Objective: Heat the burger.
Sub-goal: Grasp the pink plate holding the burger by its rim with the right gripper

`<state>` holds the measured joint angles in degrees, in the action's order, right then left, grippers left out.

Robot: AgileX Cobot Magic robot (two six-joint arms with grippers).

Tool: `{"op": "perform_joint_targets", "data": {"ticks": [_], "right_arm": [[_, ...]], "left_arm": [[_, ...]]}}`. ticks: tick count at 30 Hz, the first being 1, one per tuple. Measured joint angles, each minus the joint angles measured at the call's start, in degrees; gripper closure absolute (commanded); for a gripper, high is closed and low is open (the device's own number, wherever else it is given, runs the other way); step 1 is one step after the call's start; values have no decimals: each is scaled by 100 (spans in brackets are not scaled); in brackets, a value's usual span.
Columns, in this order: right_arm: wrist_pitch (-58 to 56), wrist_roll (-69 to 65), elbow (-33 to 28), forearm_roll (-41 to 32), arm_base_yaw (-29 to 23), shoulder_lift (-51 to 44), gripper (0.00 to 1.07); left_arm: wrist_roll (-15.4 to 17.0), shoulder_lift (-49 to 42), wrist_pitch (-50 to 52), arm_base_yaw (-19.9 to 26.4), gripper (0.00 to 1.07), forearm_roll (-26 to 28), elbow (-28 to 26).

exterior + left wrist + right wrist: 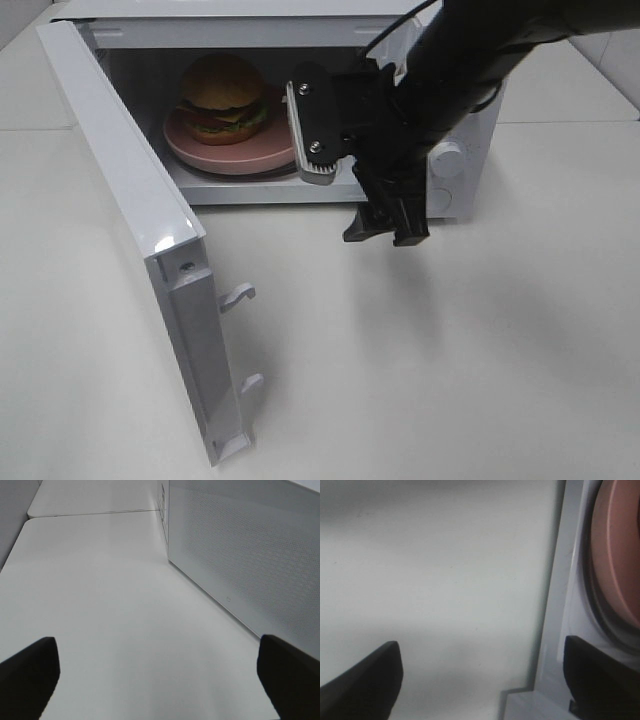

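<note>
Since the burger (222, 95) sits on its pink plate (215, 158) inside the microwave (300, 192), the loading looks done. What is left, I judge, is to swing the door (130, 210) shut and turn the knobs (447, 158), for the door stands wide open. Just in front of the oven's mouth, near the plate's rim, hangs the right gripper (480, 685) — jaws spread wide, nothing between them. Over the white table (125, 605), beside a perforated white panel of the microwave, the left gripper (160, 680) is spread fully too — empty.
</note>
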<state>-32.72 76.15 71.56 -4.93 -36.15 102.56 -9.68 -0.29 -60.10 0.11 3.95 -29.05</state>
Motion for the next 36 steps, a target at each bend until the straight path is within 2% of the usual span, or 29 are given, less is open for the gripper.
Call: {"op": "perform_joint_targets", "data": {"ticks": [4,12,23,36], "right_arm": [[-11,246,716,155,-80,516,25],[-97,407,1484,264,-223,1129,27],[-149,407,2349,264,-286,1879,31],[-206,252,2997,264,-327,2573,31]], "left_arm": [[0,0,0,0,2,0,0],[0,0,0,0,2,0,0],[0,0,0,0,2,0,0],[0,0,0,0,2,0,0]]}}
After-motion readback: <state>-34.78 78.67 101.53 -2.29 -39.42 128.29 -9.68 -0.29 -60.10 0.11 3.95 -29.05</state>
